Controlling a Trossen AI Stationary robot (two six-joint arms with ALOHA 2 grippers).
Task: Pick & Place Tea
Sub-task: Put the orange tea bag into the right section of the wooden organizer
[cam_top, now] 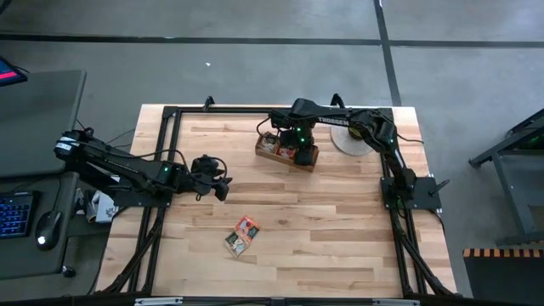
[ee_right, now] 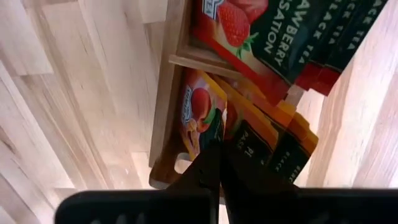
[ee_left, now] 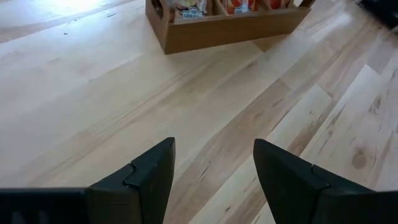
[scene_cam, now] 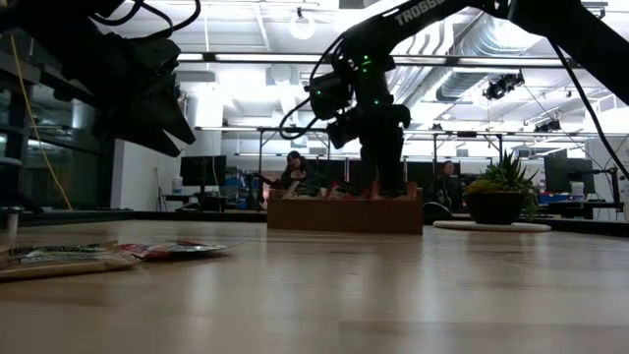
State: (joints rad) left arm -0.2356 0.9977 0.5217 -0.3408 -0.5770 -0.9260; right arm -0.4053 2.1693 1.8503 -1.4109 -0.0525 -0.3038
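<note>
So the right arm reaches from its base at the table's right edge across toward the far middle, elbow bent, and its wrist points down into the wooden tray (cam_top: 287, 151). The right gripper (ee_right: 222, 163) is pinched fully closed, fingertips pressed together right over the orange sachets (ee_right: 264, 134) in the tray. There's an orange sachet caught between the fingers, being set into the tray.

The left arm stretches out low from the table's left side toward the middle, and the left gripper (cam_top: 214, 181) hovers over bare wood with its fingers (ee_left: 144, 180) spread apart and nothing between them. From its wrist camera the tray sits well ahead of it.

Counting stuff:
- one tray, with at least two compartments showing in the right wrist view
- one compartment holds red strawberry sachets (ee_right: 267, 34) standing on edge, several packed together; I can't get an exact number
- the next compartment has the orange ones, roughly four or five, hard to separate
- two loose sachets on the table (cam_top: 242, 235), near the front middle, overlapping: a red-orange one and a pale one, well apart from both grippers
- one potted plant (scene_cam: 501, 194) on a round mat just beside the tray

A person (scene_cam: 294, 174) sits in the room behind the table.
</note>
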